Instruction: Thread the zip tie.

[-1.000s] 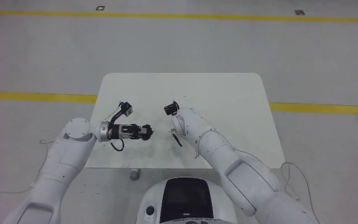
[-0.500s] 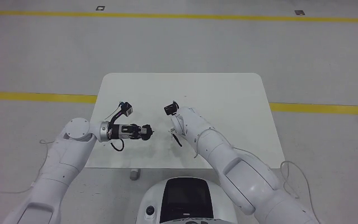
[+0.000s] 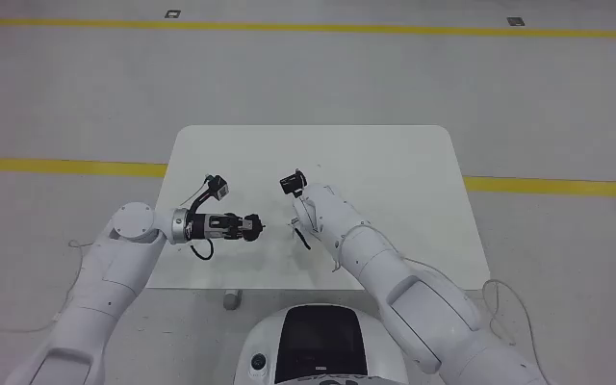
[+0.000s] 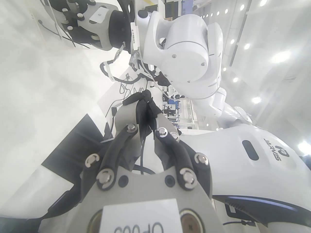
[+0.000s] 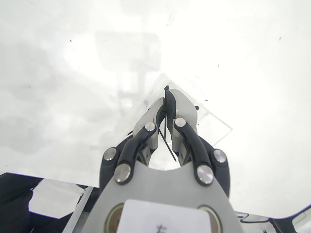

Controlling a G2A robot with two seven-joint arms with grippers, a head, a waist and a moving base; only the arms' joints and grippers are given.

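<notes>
Zip tie (image 5: 166, 120) held at the surface (image 3: 385, 164).
Light, springy and slick, I judge: right fingers (image 5: 185, 107) pinch its strap, while left fingers (image 4: 124, 115), pressed together, hold nothing; grip near the tip.

zip tie (image 5: 166, 135) black; worktop (image 3: 385, 164) white; right end effector (image 5: 167, 98) grey, pads (image 5: 171, 106) black, ribbed; floor (image 3: 308, 87) pale grey, two yellow stripes (image 3: 539, 185).

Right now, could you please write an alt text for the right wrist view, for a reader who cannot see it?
The right gripper is shut on a thin black zip tie, which runs between its pads toward the wrist. Behind it are a white table and a clear plastic piece.
</notes>
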